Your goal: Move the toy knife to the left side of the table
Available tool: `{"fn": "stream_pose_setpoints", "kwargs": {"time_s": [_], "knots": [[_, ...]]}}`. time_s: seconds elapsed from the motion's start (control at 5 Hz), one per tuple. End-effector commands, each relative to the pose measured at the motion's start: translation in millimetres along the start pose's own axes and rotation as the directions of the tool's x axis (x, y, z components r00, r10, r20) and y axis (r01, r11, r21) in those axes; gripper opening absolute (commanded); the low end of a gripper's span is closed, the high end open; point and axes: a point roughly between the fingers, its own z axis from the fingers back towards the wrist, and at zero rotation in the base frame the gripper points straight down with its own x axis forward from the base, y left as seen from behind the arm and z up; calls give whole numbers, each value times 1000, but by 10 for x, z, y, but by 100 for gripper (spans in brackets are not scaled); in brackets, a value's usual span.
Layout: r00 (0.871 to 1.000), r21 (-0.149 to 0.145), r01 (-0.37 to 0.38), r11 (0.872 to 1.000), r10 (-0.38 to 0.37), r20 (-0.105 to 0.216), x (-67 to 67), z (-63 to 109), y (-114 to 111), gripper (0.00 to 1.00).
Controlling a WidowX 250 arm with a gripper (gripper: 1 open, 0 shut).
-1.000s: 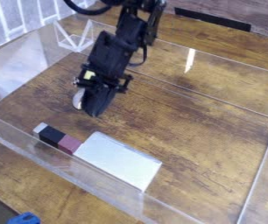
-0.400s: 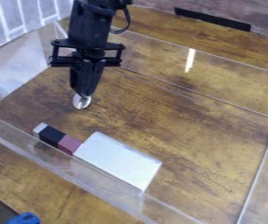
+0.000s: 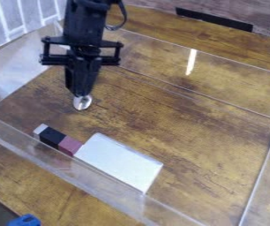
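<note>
Gripper (image 3: pixel 81 91) shut and empty above the table (image 3: pixel 208 106), with the toy knife (image 3: pixel 100 153) lying untouched near the front wall.

Its jaws are closed together, gripping nothing, tips pointing steeply down over bare wood just above a small round silvery object (image 3: pixel 83 103); whether they touch it I cannot tell. To do the pick well, I judge the jaws should open first, come down toward the front over the maroon-and-black handle rather than the wide pale blade, and close across the handle's narrow width, keeping clear of the low acrylic wall just beside it, before carrying the knife to the left side.
</note>
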Motion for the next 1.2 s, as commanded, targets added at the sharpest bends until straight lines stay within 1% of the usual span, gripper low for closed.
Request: {"fn": "stream_pose_setpoints", "kwargs": {"time_s": [0.0,0.2,0.4,0.6,1.0], "knots": [[1000,-66,-3,998,3,0,69,220,126,0],[999,-68,44,997,-45,-10,27,244,163,0],[994,-67,105,992,-106,-11,5,251,156,0],[987,-66,158,985,-159,-10,-8,267,143,0],[970,-69,239,968,-241,-15,-39,316,83,0]]}}
